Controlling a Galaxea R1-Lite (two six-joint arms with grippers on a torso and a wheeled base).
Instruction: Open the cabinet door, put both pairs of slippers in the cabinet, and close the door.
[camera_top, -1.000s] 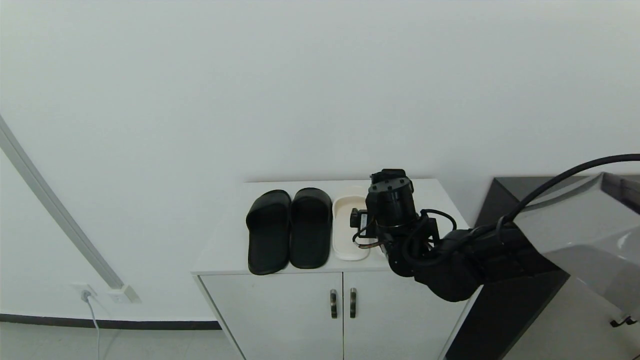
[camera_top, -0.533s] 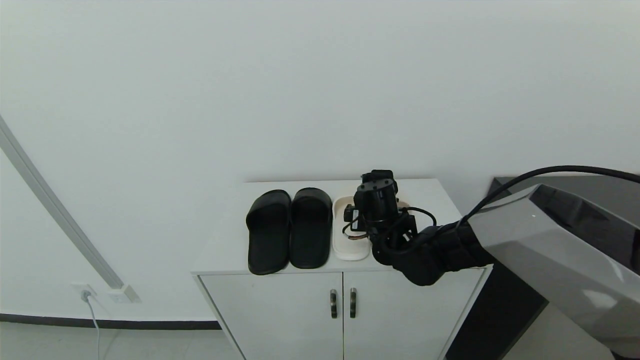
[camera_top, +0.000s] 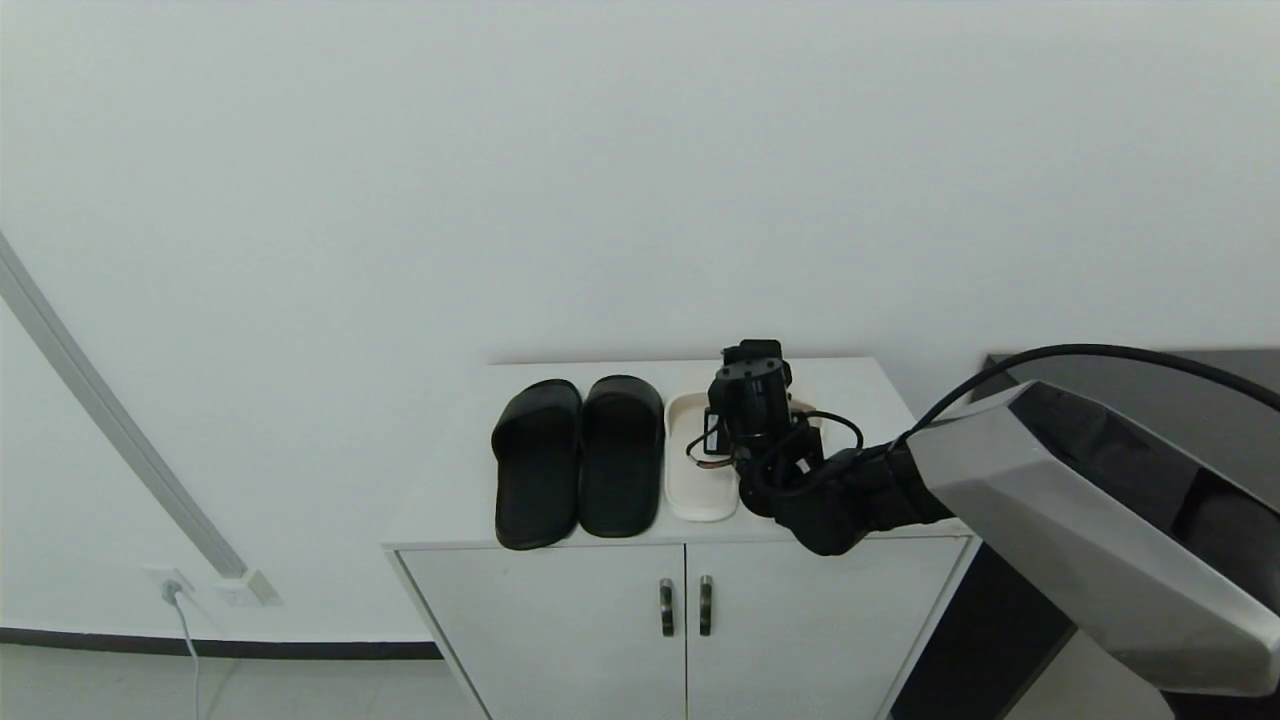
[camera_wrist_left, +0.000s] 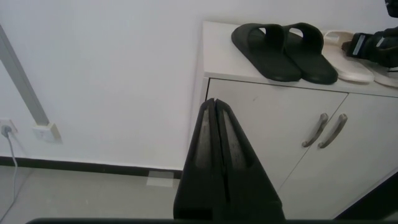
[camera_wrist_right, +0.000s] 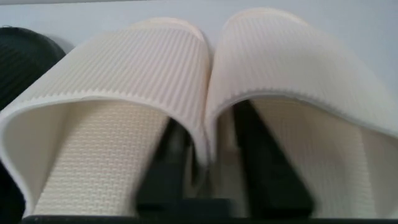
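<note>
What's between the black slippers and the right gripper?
One cream slipper, lying on the cabinet top beside the black slippers, with the right gripper on its other side. The head view shows it.

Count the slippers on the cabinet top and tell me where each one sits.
4. Two black slippers lie side by side on the left of the cabinet top; two cream slippers lie to their right, one mostly behind the right arm.
</note>
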